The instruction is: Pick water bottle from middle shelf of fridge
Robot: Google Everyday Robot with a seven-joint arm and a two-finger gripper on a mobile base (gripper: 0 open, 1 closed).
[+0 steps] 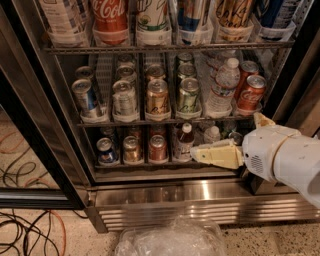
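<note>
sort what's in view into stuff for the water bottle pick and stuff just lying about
For the job: water bottle, middle shelf, fridge, gripper (low right, before the bottom shelf).
Lying about: drink cans, red-necked bottle, floor cables, plastic bag.
</note>
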